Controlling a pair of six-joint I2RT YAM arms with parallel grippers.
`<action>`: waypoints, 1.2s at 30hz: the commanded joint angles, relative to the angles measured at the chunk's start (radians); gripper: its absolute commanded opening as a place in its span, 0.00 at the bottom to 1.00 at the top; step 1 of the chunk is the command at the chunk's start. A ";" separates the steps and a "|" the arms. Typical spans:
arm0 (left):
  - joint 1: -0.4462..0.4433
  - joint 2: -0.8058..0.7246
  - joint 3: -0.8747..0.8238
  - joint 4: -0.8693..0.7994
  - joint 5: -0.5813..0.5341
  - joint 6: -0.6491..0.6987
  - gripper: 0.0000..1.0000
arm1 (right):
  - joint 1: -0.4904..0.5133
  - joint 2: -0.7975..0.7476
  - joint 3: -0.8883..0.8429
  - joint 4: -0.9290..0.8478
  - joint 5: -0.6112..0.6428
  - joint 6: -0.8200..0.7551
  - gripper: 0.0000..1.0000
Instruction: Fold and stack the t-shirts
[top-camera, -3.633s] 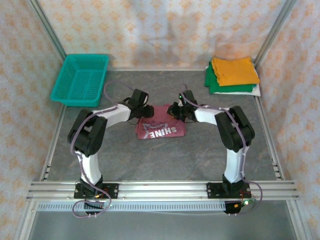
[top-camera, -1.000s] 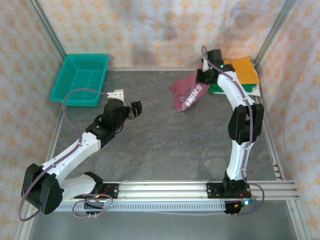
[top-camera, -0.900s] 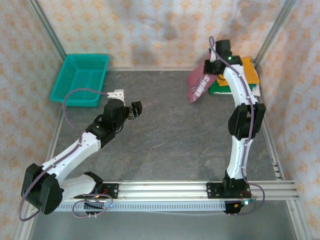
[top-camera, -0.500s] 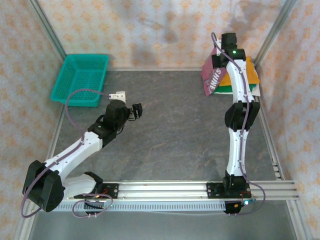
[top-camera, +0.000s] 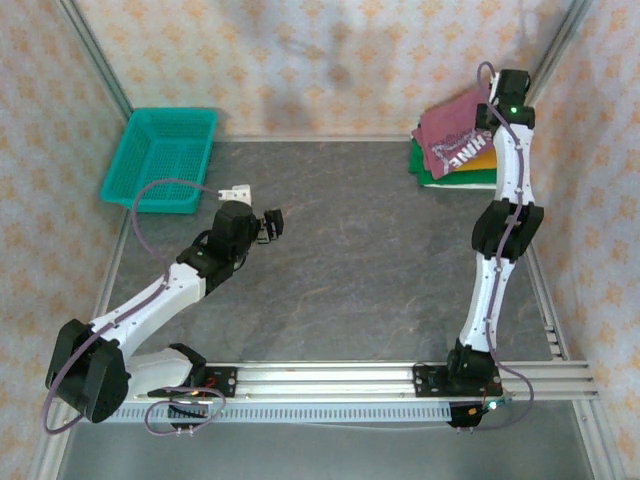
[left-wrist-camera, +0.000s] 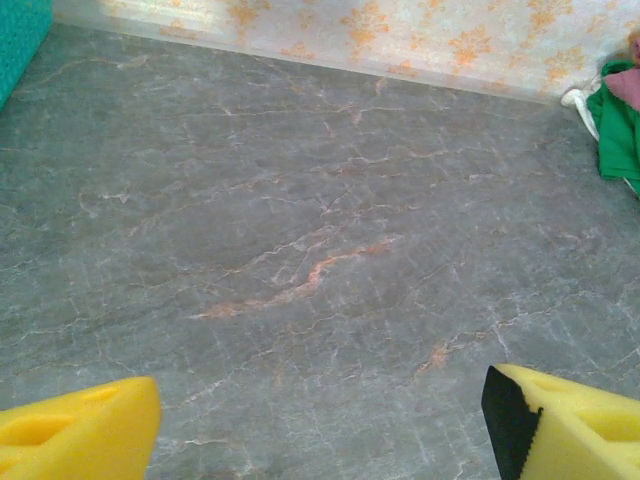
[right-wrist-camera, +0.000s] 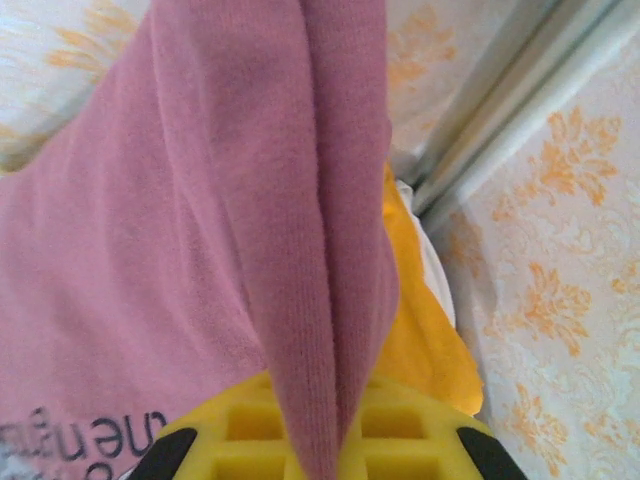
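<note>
Above the corner stack, the maroon shirt had arrived.
Right fingers, clamped on its fold, had swung it across; left fingers stood wide open, empty.

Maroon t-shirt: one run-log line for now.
right gripper: shut on maroon lettered cloth t-shirt | over: folded orange t-shirt | left gripper: open above grey table
</note>
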 joint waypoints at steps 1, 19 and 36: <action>0.000 -0.017 0.036 -0.052 -0.064 0.022 0.85 | -0.011 0.050 0.033 0.135 0.188 0.048 0.61; 0.047 -0.223 -0.208 0.134 -0.740 0.131 1.00 | 0.211 -0.804 -1.129 0.486 0.259 0.252 0.99; 0.262 -0.104 -0.505 0.629 -0.446 0.339 1.00 | 0.319 -1.466 -2.222 0.992 0.337 0.372 0.99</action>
